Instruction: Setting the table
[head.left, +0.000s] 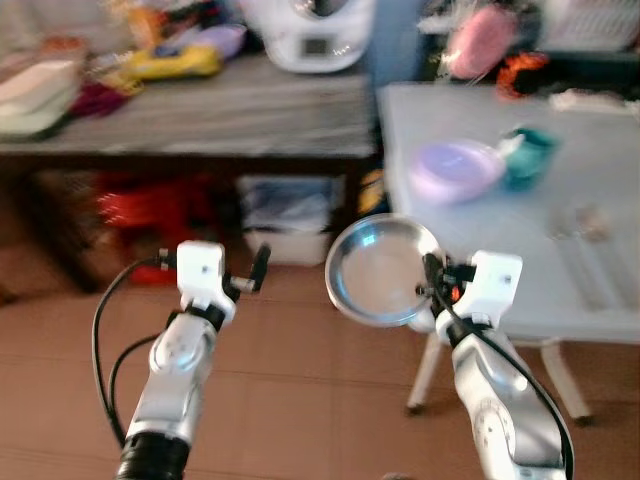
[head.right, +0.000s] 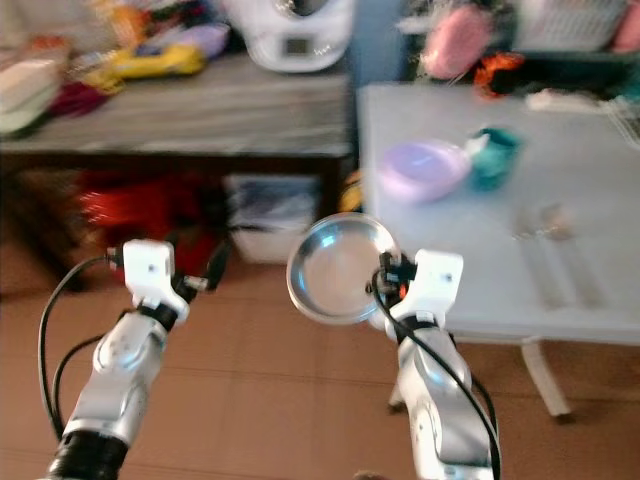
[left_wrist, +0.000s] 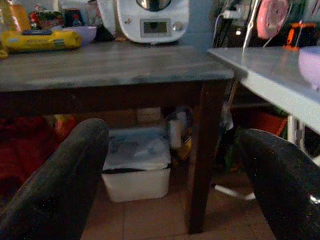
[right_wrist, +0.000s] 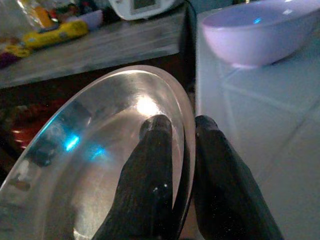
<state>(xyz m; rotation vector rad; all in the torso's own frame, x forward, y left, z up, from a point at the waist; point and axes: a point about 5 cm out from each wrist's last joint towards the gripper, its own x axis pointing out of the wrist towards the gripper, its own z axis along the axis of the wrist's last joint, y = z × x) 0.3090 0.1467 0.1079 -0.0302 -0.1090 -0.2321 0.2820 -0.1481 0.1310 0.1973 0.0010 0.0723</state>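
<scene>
Right end effector (head.left: 432, 278) pinches rim of steel plate (head.left: 382, 270), held tilted just off the pale tabletop (head.left: 600, 180) edge; lavender bowl (head.left: 455, 170) and teal cup (head.left: 527, 155) beyond; left end effector (head.left: 252, 272) spread wide, empty

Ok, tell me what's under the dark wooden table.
Under the dark wooden table sits a white lidded bin and red items; the bin's contents are covered, the rest too shadowed.

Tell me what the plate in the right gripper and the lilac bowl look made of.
Plate: polished metal, likely stainless steel; it gives bright mirror-like glints. Lilac bowl: probably plastic, though glazed ceramic is possible; smooth, opaque, softly glossy. The right gripper pinches the plate's rim.
</scene>
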